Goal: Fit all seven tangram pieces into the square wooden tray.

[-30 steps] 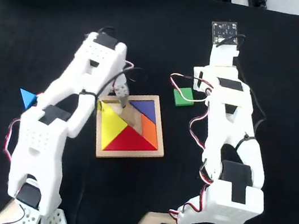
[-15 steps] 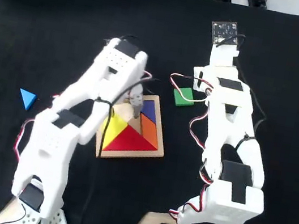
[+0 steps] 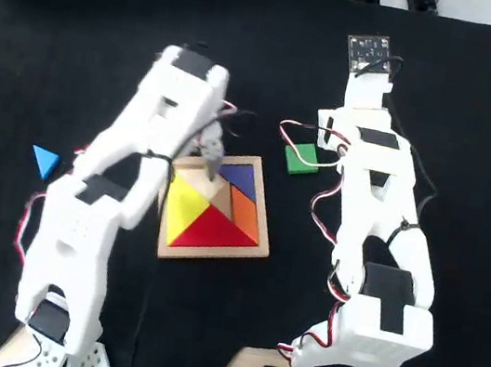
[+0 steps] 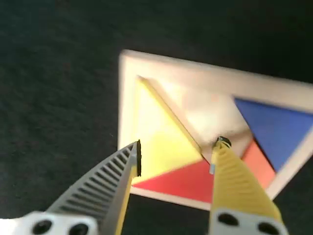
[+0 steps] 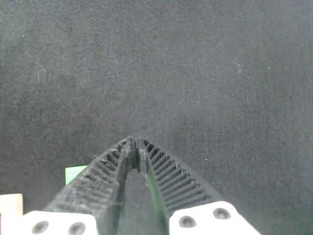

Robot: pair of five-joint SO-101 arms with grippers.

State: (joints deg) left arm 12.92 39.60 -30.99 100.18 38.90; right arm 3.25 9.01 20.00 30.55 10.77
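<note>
Square wooden tray [image 3: 213,252] sits mid-table on the black cloth [image 3: 62,40], part filled: large yellow triangle [image 3: 183,209] at nine o'clock, large red triangle [image 3: 214,232] at six, orange piece [image 3: 244,210] at three, violet-blue piece [image 3: 239,178] at one. Bare pale wood remains at eleven to twelve. Left gripper [image 4: 177,149] hangs over that gap, its ribbed yellow pincer spread and empty. Right gripper [image 5: 133,152] is pressed together, holding nothing. Two flat, hard-edged pieces lie loose: a small blue triangle [image 3: 44,161] at nine o'clock of the tray, well apart, and a green square [image 3: 302,159] at one o'clock, near. Judgement: fetch a loose piece next. Pinch across opposite flat sides, lower it level, edges aligned to neighbours, since thin rigid tiles wedge if tilted.
</note>
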